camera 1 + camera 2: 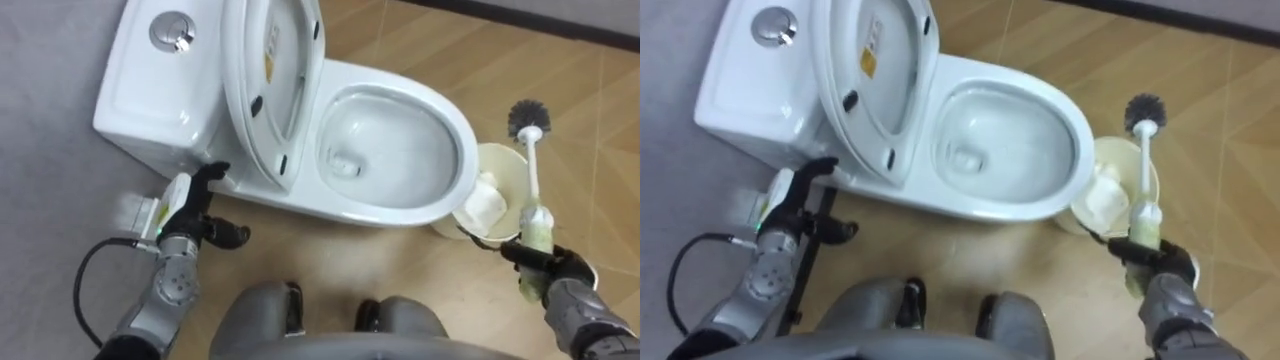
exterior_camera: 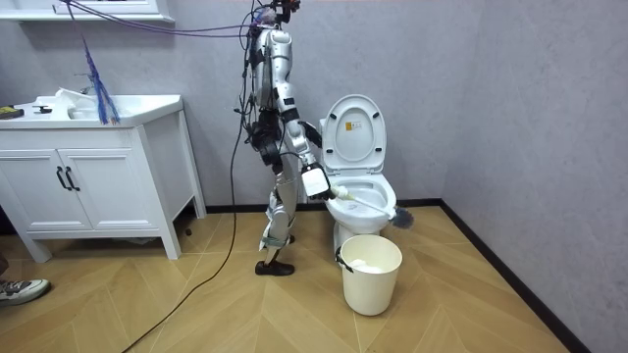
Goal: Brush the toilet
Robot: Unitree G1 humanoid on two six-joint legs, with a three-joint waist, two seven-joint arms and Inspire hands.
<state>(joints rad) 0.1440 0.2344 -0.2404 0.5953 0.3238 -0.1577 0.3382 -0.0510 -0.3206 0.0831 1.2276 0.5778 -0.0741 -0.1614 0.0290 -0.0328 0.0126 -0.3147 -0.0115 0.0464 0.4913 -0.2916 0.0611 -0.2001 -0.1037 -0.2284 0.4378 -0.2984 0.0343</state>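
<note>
The white toilet (image 1: pixel 462 140) stands before me with its seat and lid (image 1: pixel 272 80) raised and the bowl bare. My right hand (image 1: pixel 548 268) is shut on the pale handle of the toilet brush. The brush points away from me, and its dark bristle head (image 1: pixel 528 118) hovers over the floor beyond the bucket, to the right of the bowl. In the room view the brush (image 2: pixel 397 216) reaches out in front of the bowl. My left hand (image 1: pixel 188 208) is open, raised beside the toilet's tank (image 1: pixel 150 90).
A cream bucket (image 1: pixel 503 165) with white crumpled stuff inside stands on the wood floor against the bowl's right front. In the room view I stand on the left of the toilet, and a white sink cabinet (image 2: pixel 93 176) is further left. Grey walls close in behind the toilet.
</note>
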